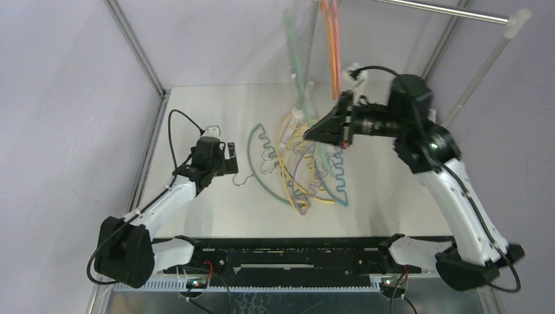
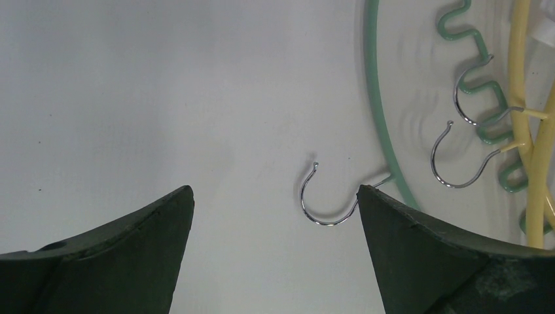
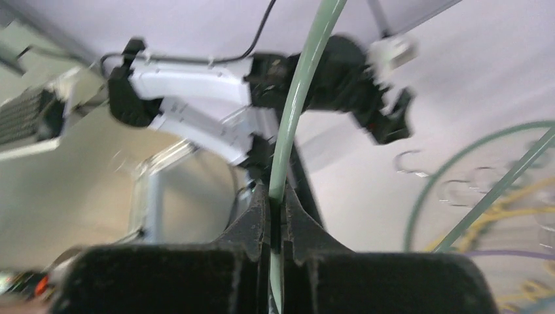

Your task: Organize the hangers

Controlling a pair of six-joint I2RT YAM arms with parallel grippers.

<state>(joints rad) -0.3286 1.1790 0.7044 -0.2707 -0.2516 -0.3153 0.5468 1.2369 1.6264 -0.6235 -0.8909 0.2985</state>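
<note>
1. Right arm: raised, elbow bent, wrist reaching in over the pile. The right gripper [image 3: 276, 196] is pinched tight on a pale green hanger [image 3: 302, 85], which is held off the table [image 1: 216, 111].
2. Left arm: stretched forward, low. The left gripper [image 2: 275, 190] is spread wide and holds nothing. The metal hook [image 2: 321, 206] of the teal hanger [image 2: 375, 98] lies on the table below its fingers.
3. The remaining hangers [image 1: 301, 180] lie tangled mid-table. An orange hanger [image 1: 335, 52] hangs upright behind the right gripper.

My setup sits on a plain white table [image 1: 216, 104], pale lilac walls [image 1: 59, 118] all round, metal corner posts [image 1: 134, 46], a steel rod [image 1: 445, 11] up top. Soft, even light.
</note>
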